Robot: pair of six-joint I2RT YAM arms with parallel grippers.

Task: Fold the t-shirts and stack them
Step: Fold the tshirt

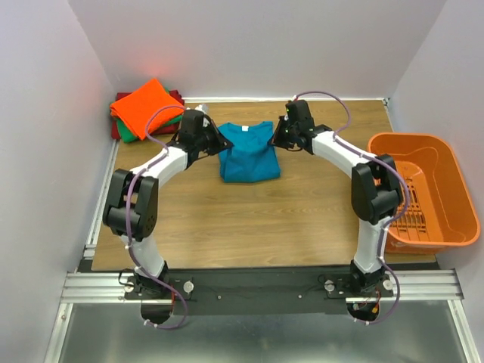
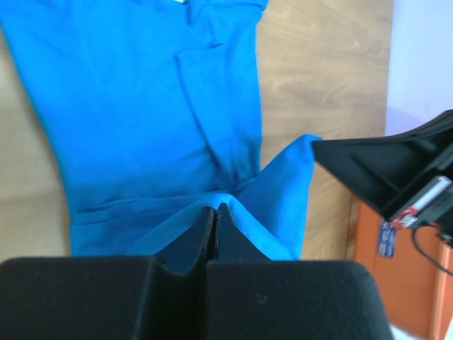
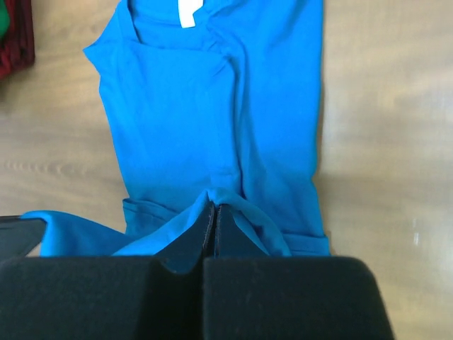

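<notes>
My left pincer [image 2: 214, 219] and right pincer [image 3: 214, 216] each clamp tight on a raised fold of the teal-blue soft cloth t-shirt [image 1: 248, 155], which lies between them on the brown wooden table [image 1: 242, 219]. Beyond, the pile of folded orange, green and red shirts [image 1: 145, 107] sits far left.

Wooden table [image 1: 249, 227], brown grain top. Orange slotted basket [image 1: 448, 162] at table's right edge, open side up. Aluminium rail [image 1: 91, 286] along table's near edge. Pale walls [image 1: 249, 45] around table's other sides.

Teal-blue t-shirt [image 1: 248, 151] with white neck label [image 3: 186, 13], bright orange shirt [image 1: 147, 102], orange basket [image 1: 408, 138], brown wood-grain table [image 1: 249, 219]
</notes>
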